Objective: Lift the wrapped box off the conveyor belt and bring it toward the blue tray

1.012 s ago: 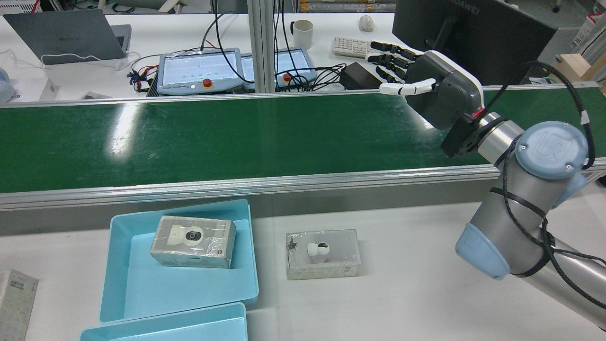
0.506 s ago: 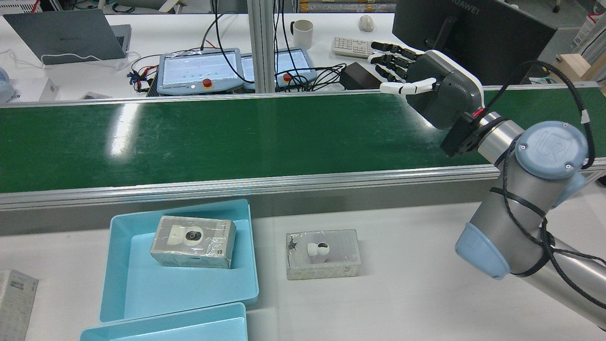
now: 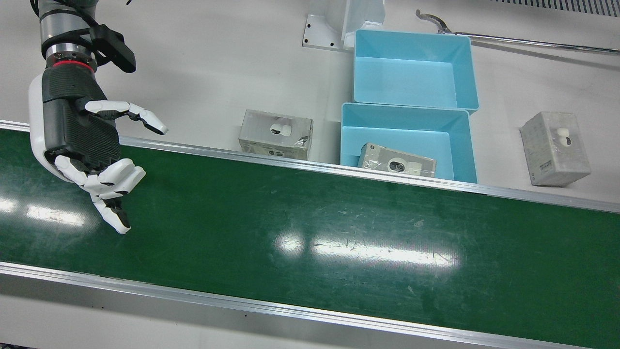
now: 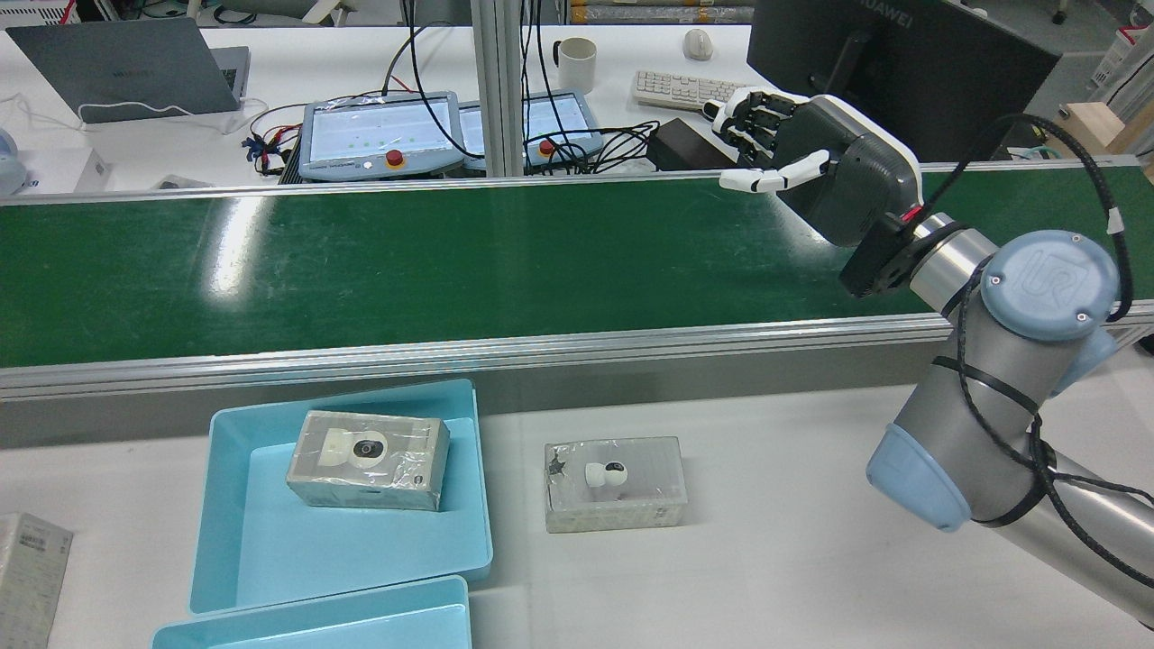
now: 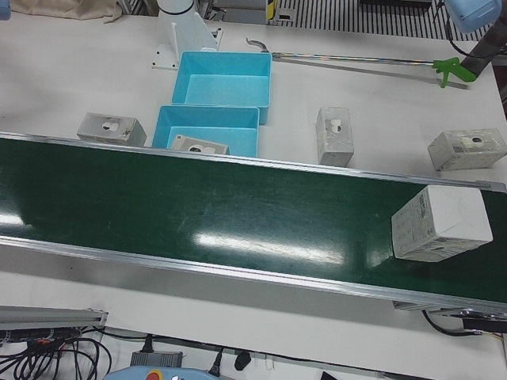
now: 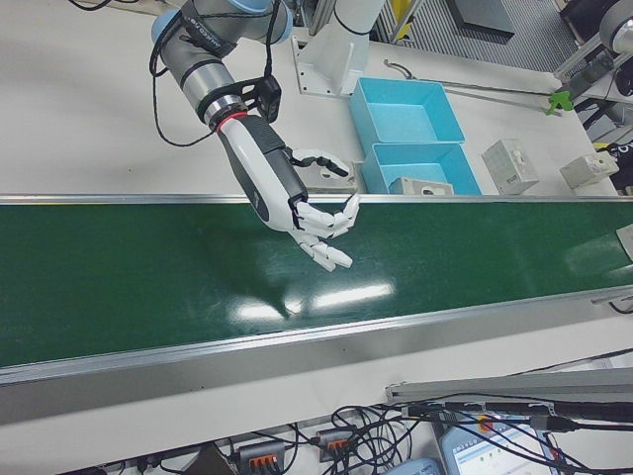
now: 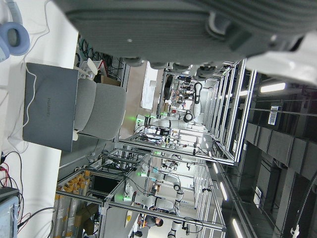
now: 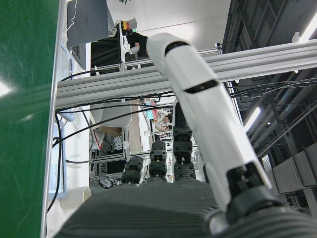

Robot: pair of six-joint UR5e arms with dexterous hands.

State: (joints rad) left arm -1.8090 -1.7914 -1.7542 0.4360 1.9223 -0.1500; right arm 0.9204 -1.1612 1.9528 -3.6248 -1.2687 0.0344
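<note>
Wrapped box (image 5: 438, 224) rides the conveyor belt (image 5: 198, 214) at three o'clock in the left-front view. Right hand (image 3: 89, 145) hovers empty, fingers half-curled, at nine o'clock. Risk: a mistimed grab lets the box slip past.

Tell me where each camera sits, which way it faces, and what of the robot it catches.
Front view: overhead, operators' side; shows right hand above the conveyor belt.
Rear view: high behind the arms, facing forward; shows the right arm, hand half-closed.
Left-front view: operators' side; shows a wrapped box on the belt; no hand.
Right-front view: operators' side; shows right arm and hand.
Left hand view: on its side; palm edge, lab background.
Right hand view: on its side; palm, fingers, belt.
Shared: front and rear views both show the blue tray.
</note>
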